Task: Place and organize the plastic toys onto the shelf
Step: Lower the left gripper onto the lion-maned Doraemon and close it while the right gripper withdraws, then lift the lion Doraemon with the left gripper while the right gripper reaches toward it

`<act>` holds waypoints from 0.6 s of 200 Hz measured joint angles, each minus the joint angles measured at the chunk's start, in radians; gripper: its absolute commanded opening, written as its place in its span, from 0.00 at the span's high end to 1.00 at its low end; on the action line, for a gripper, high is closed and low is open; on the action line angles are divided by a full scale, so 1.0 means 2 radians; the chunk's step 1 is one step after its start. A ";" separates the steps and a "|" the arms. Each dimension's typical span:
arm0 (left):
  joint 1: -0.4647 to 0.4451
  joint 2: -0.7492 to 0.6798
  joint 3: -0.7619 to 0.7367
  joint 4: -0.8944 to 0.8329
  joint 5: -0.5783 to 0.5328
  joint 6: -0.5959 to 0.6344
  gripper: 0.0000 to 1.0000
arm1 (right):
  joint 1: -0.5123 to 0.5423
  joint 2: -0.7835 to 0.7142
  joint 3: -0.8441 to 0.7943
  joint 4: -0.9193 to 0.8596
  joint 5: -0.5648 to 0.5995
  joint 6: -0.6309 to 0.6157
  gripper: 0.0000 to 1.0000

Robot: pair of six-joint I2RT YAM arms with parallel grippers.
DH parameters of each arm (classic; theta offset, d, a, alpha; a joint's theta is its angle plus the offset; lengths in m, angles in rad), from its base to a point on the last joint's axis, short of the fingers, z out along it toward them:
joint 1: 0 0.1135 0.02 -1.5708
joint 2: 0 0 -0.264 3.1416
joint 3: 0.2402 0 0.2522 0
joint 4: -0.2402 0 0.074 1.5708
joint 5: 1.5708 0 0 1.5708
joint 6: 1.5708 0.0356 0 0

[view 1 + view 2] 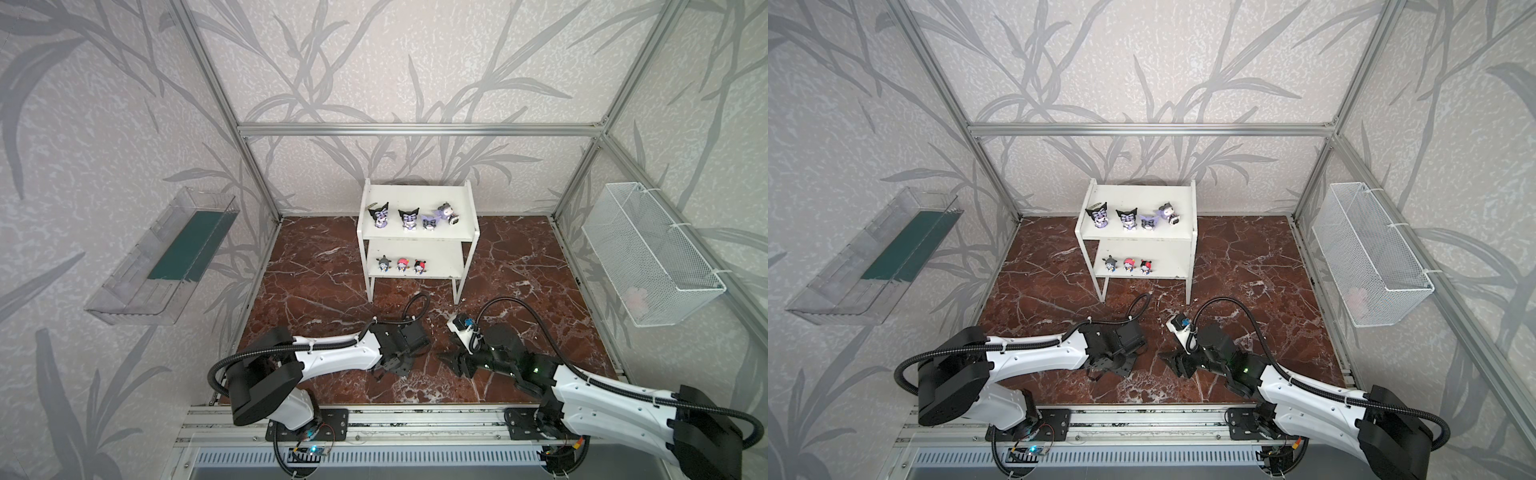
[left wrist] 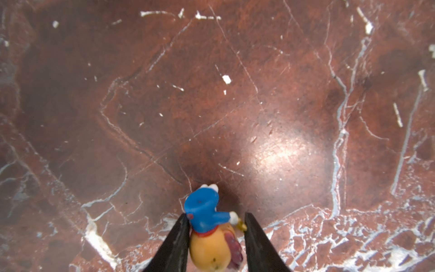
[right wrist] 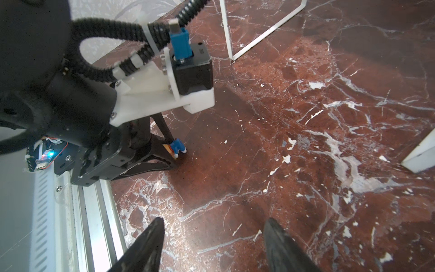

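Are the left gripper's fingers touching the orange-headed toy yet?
Touching. In the left wrist view, one of the left gripper's fingers lies flush against the orange-headed toy; the other finger just reaches the tip of its outstretched arm.

L arm (image 1: 332,353) low, jaws narrow; R arm (image 1: 582,382) low, jaws apart

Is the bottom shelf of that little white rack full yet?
Not full. Three toys stand in a row toward the left of the lower board; its right part is bare.

Glare on the table, toy (image 2: 210,226) clear
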 measured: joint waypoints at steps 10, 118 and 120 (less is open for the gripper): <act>0.000 0.000 0.000 0.002 0.002 0.001 0.63 | 0.000 0.000 0.000 0.000 0.000 0.000 0.33; 0.000 -0.005 -0.013 0.100 0.126 0.046 0.75 | -0.034 -0.022 0.002 -0.031 0.005 0.015 0.33; 0.000 -0.005 -0.013 0.107 0.134 0.046 0.75 | -0.036 -0.023 0.002 -0.033 0.005 0.015 0.33</act>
